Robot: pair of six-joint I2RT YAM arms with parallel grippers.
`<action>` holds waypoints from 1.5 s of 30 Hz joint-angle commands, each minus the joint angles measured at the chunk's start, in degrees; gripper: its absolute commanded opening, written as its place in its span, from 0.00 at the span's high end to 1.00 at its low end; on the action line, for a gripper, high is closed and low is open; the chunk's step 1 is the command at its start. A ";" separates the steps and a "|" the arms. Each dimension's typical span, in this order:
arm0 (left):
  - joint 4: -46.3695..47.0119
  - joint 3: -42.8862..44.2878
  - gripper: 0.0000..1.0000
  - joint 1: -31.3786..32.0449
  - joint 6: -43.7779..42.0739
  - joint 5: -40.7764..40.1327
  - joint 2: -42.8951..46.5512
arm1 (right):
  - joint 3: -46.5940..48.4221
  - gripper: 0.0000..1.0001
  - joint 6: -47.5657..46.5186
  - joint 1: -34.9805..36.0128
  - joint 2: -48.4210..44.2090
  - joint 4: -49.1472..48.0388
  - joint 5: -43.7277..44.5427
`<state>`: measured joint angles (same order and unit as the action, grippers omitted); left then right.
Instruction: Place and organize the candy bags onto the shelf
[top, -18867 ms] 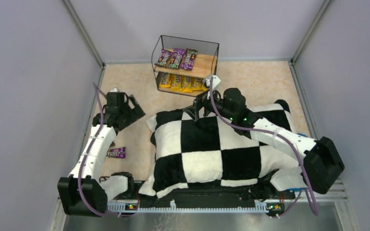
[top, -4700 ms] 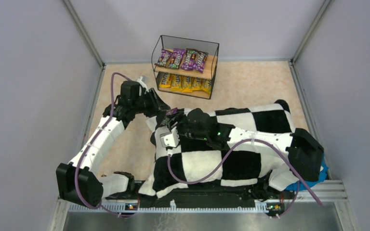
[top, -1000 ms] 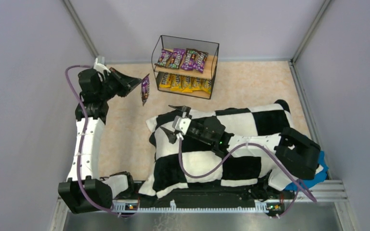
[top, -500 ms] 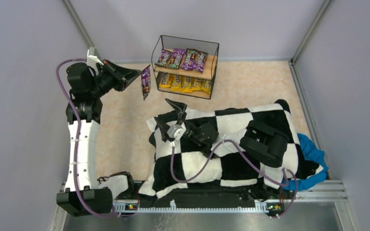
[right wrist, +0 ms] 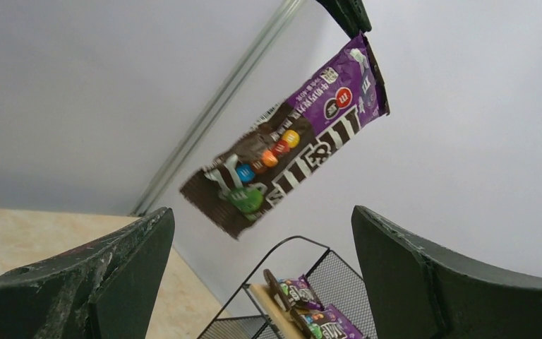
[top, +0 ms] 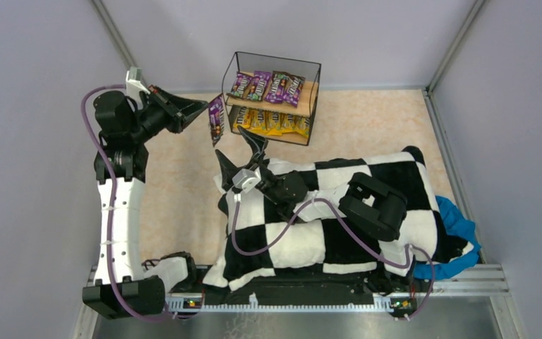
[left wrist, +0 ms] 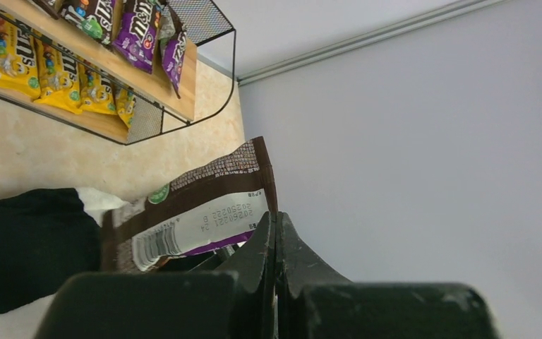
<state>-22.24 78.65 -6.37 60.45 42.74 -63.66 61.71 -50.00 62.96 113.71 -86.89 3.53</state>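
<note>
Top external view: the left gripper (top: 202, 108) has its fingers pressed together on the top edge of a purple candy bag (top: 216, 120). The bag hangs in the air just beside the left end of the shelf (top: 309, 90). Whether it touches the wire frame cannot be told. On the shelf's upper board a row of purple bags (top: 265, 85) lies side by side, and a row of yellow bags (top: 268, 121) lies on the lower board. The right gripper (top: 238, 150) is in front of the shelf's left end, on the near side, with its fingers spread wide and nothing between them. It sits over the far left corner of a checkered cushion (top: 296, 240), which lies in front of the shelf. From the right wrist camera the hanging bag shows above and beyond the spread fingers, apart from both. A blue cloth (top: 459, 219) pokes out from under the cushion, well to the right of the shelf.
</note>
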 commanded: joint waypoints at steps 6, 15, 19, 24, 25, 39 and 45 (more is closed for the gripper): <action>2.99 3.45 1.00 0.19 2.74 2.79 2.61 | 4.84 0.03 0.87 0.53 1.14 -2.21 0.85; 3.26 3.68 1.00 0.22 3.27 2.37 2.90 | 5.32 0.11 1.14 0.49 0.77 -2.69 2.64; 3.17 3.26 1.00 0.17 3.32 2.20 2.96 | 5.29 0.16 1.69 0.51 0.29 -2.84 2.88; 3.51 2.22 1.00 0.21 3.21 1.76 3.12 | 5.14 0.21 2.42 0.50 -0.05 -3.51 3.25; 3.56 2.02 1.00 0.17 3.19 1.69 3.11 | 4.85 0.22 2.37 0.52 -0.26 -3.74 3.25; 2.47 1.16 1.00 0.07 3.11 -1.16 1.68 | 1.47 0.33 2.62 0.50 -2.89 -6.70 4.90; 2.68 -0.22 1.00 0.10 3.47 -1.39 1.65 | 0.89 0.36 1.87 0.50 -3.75 -7.26 5.25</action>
<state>-21.02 79.18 -6.37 63.13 41.10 -62.04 63.16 -48.42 63.00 113.25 -87.37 7.86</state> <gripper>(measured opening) 0.006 0.648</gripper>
